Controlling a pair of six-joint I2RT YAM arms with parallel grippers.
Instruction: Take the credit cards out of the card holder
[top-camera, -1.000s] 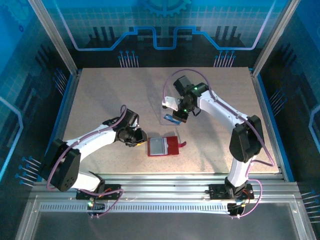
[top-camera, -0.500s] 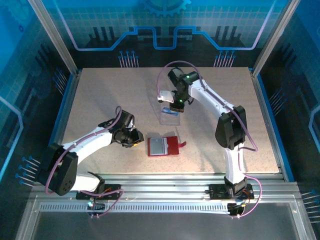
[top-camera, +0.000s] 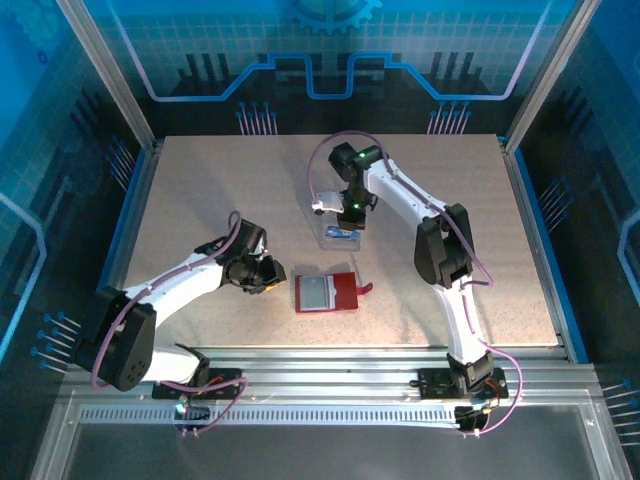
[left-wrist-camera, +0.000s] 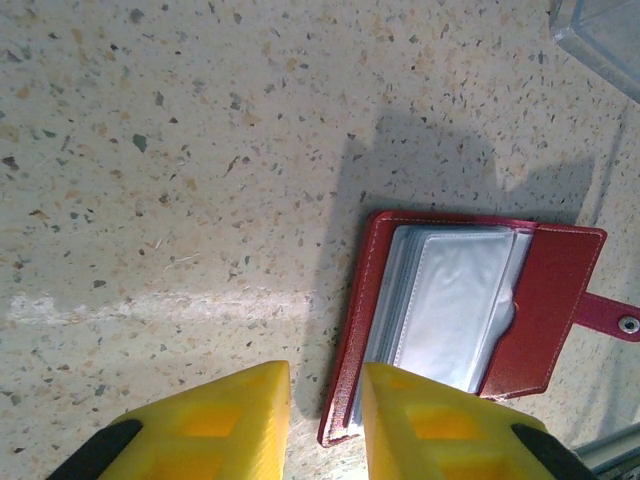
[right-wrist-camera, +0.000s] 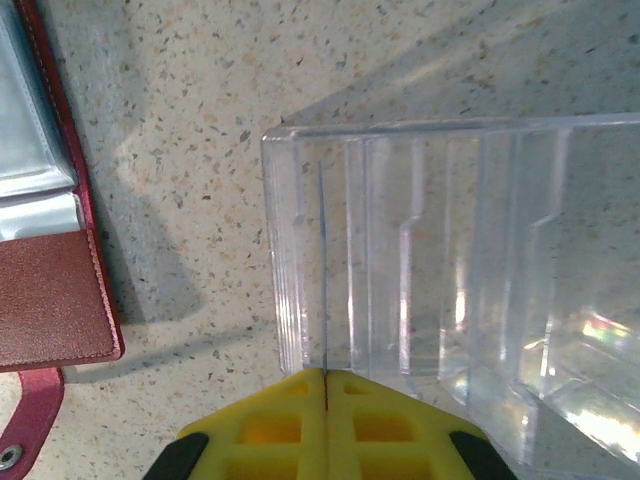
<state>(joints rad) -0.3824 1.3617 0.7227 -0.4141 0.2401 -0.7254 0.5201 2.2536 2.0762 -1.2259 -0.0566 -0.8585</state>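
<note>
Depositing step, I judge: right gripper (right-wrist-camera: 326, 375) pinches a card (right-wrist-camera: 322, 270) (edge-on, seemingly) inside the tray (right-wrist-camera: 285, 250). Left gripper (left-wrist-camera: 325, 385), slightly spread, hovers beside the open holder (left-wrist-camera: 550, 300) on the worktop (left-wrist-camera: 180, 150). Next: release, then check the holder for more.

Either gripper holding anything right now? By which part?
The right gripper is shut on a credit card, pinched by its near edge and seen edge-on at the clear tray. The left gripper holds nothing.
</note>
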